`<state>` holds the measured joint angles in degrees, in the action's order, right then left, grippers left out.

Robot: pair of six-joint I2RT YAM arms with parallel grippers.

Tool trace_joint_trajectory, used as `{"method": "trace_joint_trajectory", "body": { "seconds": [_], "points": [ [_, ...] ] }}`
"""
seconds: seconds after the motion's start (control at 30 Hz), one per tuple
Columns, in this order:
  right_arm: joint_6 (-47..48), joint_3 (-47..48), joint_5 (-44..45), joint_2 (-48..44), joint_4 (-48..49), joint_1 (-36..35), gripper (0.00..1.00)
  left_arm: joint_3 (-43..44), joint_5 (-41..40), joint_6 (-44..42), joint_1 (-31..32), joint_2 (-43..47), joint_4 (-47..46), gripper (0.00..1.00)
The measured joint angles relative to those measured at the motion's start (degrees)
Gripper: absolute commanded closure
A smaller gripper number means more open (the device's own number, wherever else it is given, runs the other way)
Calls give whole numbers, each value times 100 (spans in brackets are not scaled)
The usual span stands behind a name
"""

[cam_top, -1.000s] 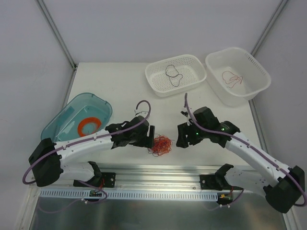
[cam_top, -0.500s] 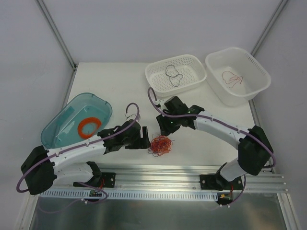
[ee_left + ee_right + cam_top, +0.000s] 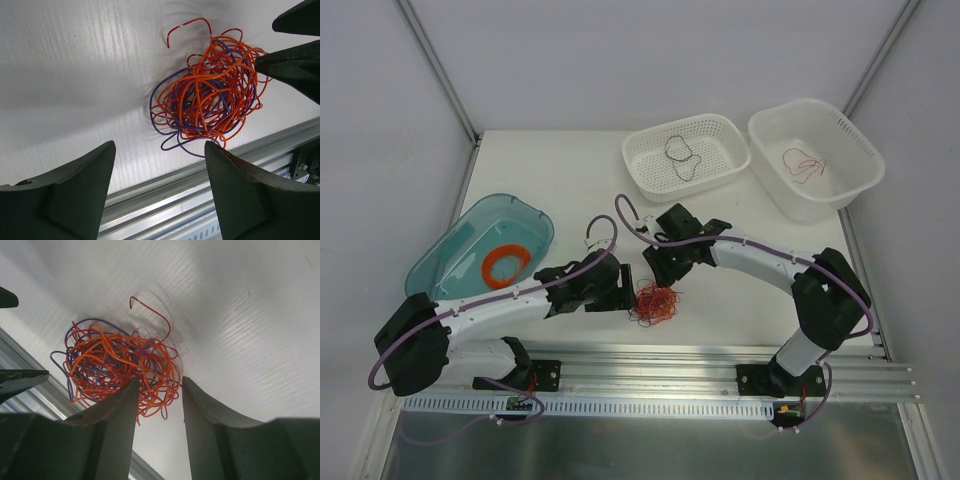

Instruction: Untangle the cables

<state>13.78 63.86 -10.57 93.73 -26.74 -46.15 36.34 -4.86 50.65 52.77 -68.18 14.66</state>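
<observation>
The cables (image 3: 655,302) lie as a fist-sized tangle of orange-red and purple wire on the white table, near its front edge. In the left wrist view the tangle (image 3: 210,95) sits ahead and to the right of my left gripper (image 3: 160,145), which is open wide and empty. My right gripper (image 3: 160,385) hovers at the tangle's (image 3: 115,365) edge, jaws open but narrow, with a few outer loops showing between its fingers (image 3: 120,405). From above, the left gripper (image 3: 623,285) is just left of the tangle and the right gripper (image 3: 660,275) just behind it.
A white perforated basket (image 3: 720,135) at the back holds a loose dark cable (image 3: 680,160). The white tub (image 3: 840,130) beside it holds a red cable (image 3: 805,165). A teal tub (image 3: 450,255) on the left holds an orange coil (image 3: 505,265). An aluminium rail (image 3: 650,355) runs along the near edge.
The right arm swung in from the right to just behind the tangle, and its jaws narrowed. The left gripper shifted slightly beside the tangle and stayed wide open.
</observation>
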Motion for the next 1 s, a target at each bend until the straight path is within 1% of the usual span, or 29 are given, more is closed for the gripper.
{"method": "trace_joint_trajectory", "body": {
  "seconds": [0.33, 0.4, 0.53, 0.57, 0.67, 0.83, 1.0],
  "points": [
    [87, -245, -232, 225, 289, 151, 57, 76, 155, -7, 0, -127, -72, 27],
    [87, -282, -284, 269, 385, 181, 60, 129, 197, -20, 0, -192, -76, 27],
    [90, -345, -385, 289, 501, 249, 80, 278, 337, -55, 0, -426, -87, 26],
    [87, -352, -387, 286, 514, 260, 89, 317, 345, -59, 0, -485, -87, 26],
    [79, -372, -391, 282, 544, 273, 99, 439, 396, -61, 0, -680, -96, 26],
    [-31, -385, -428, 109, 549, 275, 99, 651, 437, -61, 0, -977, -114, 26],
    [-479, -546, -479, -450, 632, 278, 99, 898, 435, -59, 0, -1257, -149, 26]
  ]
}}
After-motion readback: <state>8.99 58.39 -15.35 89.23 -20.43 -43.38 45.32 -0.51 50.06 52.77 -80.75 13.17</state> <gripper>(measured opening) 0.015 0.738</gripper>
